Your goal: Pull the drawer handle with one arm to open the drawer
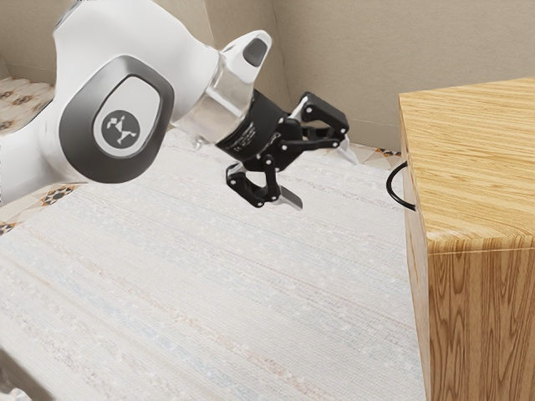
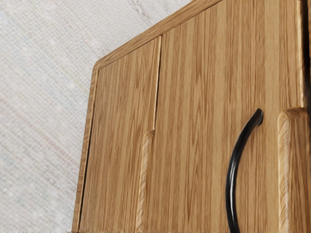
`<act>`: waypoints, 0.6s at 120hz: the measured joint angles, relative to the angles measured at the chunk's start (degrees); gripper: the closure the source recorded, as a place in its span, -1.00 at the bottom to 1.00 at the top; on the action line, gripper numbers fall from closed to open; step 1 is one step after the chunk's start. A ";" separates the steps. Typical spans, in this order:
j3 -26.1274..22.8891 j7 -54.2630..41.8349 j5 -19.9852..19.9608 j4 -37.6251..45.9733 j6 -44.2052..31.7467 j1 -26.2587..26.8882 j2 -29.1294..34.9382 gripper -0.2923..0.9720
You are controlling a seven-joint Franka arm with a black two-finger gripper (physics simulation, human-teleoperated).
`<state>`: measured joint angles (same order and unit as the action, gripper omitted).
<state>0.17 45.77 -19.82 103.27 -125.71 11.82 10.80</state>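
Black curved drawer handle (image 1: 399,188) fixed to the front of the wooden cabinet (image 1: 476,167), at the exterior view's right. In the wrist view, arching off a wood-grain panel. Near it, not touching: hand (image 1: 322,177), fingers spread wide, holding nothing, above the pale surface (image 1: 209,276).

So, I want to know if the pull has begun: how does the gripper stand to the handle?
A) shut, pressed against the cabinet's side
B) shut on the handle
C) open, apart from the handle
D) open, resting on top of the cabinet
C: in the exterior view the gripper has its fingers spread, and a clear gap separates it from the black handle.
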 joint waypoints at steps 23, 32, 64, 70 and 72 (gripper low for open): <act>0.50 0.04 -2.70 0.44 0.46 1.31 0.14 -0.54; 0.64 -0.04 -3.13 0.52 0.58 1.14 0.19 -0.54; 1.07 -1.76 -4.47 0.12 2.74 1.46 0.28 -0.54; 1.06 -2.10 -4.61 0.06 2.89 1.67 0.16 -0.54; 1.06 -2.20 -4.63 0.07 2.93 1.69 0.14 -0.54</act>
<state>1.23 43.57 -24.45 103.35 -122.78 13.50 10.93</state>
